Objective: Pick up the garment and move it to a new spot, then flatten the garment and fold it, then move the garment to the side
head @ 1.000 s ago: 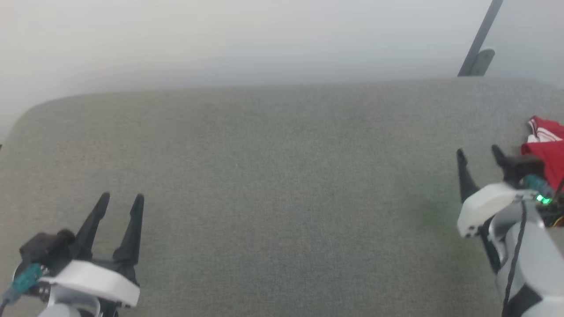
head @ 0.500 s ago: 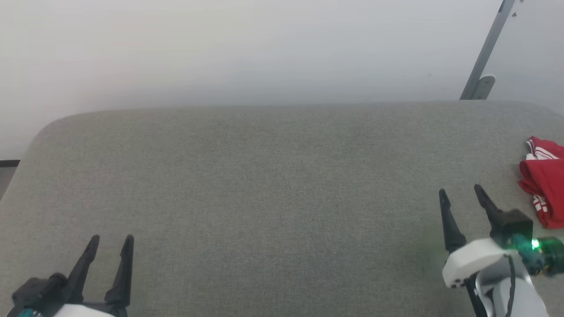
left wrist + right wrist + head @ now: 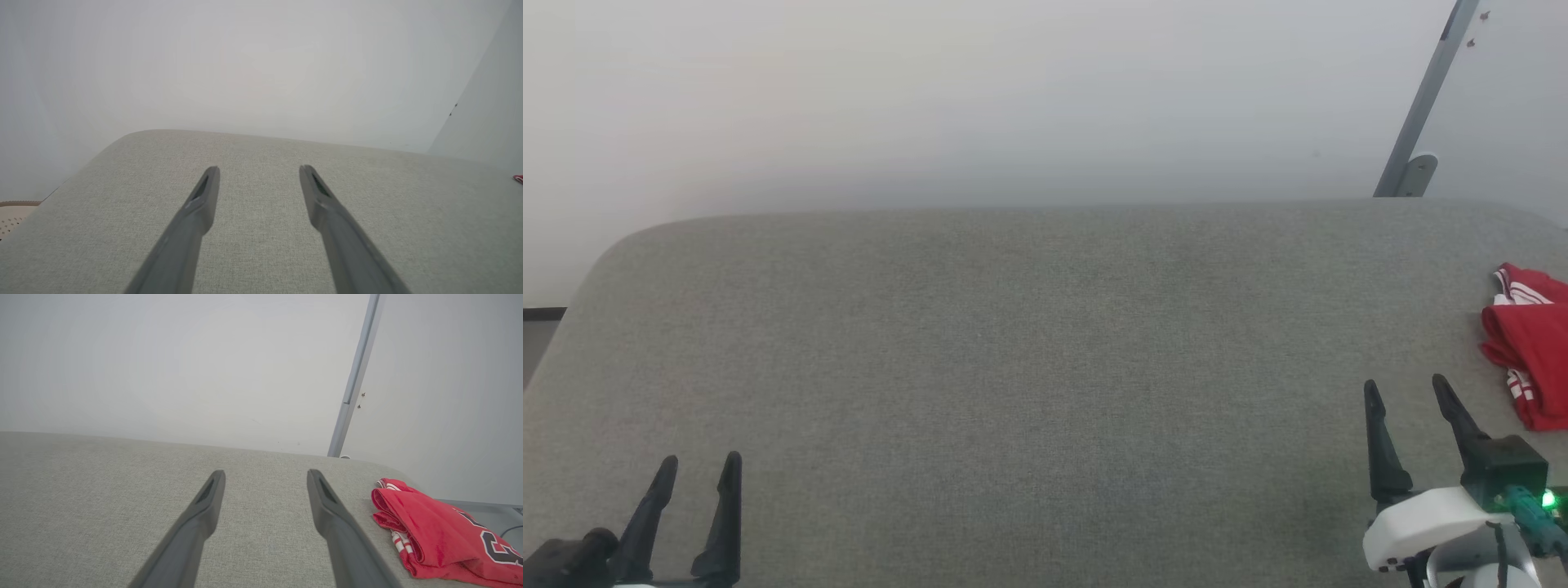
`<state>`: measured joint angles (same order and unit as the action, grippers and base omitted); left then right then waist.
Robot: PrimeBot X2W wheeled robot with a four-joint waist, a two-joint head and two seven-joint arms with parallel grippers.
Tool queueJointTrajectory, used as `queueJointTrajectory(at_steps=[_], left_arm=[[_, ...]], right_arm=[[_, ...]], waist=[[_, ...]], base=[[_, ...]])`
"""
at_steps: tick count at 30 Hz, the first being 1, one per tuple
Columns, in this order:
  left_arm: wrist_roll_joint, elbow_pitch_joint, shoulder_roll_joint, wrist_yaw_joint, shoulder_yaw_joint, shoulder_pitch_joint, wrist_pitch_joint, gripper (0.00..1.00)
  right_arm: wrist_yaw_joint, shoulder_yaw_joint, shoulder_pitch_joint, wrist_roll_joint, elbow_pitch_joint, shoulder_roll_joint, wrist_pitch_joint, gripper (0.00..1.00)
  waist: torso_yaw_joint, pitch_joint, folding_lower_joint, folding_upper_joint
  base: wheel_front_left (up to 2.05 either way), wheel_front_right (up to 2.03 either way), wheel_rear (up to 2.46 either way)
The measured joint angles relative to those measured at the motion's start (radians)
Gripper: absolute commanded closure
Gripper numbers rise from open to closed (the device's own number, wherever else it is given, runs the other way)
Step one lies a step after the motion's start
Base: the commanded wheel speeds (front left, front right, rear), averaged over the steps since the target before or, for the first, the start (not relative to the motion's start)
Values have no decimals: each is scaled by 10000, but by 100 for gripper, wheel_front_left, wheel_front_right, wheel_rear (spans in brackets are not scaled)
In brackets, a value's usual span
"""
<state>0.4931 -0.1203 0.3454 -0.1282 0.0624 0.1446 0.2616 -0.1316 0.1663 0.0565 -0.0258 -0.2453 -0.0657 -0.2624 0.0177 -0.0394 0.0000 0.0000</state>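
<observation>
Pale wall (image 3: pixel 931 98) behind; a slanted grey metal strut (image 3: pixel 1425 98) stands against it at far right.

Grey fabric-covered bench (image 3: pixel 1013 367) spans the head view, with a wide bare middle.

The garment (image 3: pixel 1531 359) lies at the bench's right edge, a compact red bundle with white-striped trim showing at its folds. It rests flat on the bench and nothing touches it. In the right wrist view its black, white-outlined "3" (image 3: pixel 496 549) shows on top.

Right hand (image 3: pixel 1405 382) is low at right, near the garment but apart from it, fingers spread, empty.

Left hand (image 3: pixel 701 457) is low at left, well apart from the garment, fingers spread, empty.

Judgement: the bundle looks folded and already set aside, so the last step seems done. If so, the next move calls only for keeping both hands clear of it. If it counts as unfolded, the right hand is the nearer one to reach over and pinch it.
</observation>
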Motion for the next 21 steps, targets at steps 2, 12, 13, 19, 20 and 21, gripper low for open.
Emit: queueJointTrajectory(at_steps=[2,12,13,19,20,21], left_arm=[[13,42,0,0,59,22,0,0],[13,192,12,0,134,121,0,0],[13,199,15,0,134,122,0,0],[12,253,35,0,115,124,0,0],[12,259,40,0,113,125,0,0],[12,268,44,0,111,126,0,0]], right_arm=[[0,15,-83,8,117,12,-2,0],[0,94,-282,54,355,59,0,0],[0,102,-282,54,372,61,0,0],[0,71,-319,73,430,75,0,0],[0,67,-320,77,437,77,-2,0],[0,44,-322,82,445,77,-2,0]], waist=[[-20,-5,1,0],[-44,-35,0,0],[-39,-34,1,0],[0,-26,0,0],[7,-27,0,0],[15,-28,0,0]], base=[[0,0,0],[0,0,0],[0,0,0],[0,0,0],[0,0,0],[0,0,0]])
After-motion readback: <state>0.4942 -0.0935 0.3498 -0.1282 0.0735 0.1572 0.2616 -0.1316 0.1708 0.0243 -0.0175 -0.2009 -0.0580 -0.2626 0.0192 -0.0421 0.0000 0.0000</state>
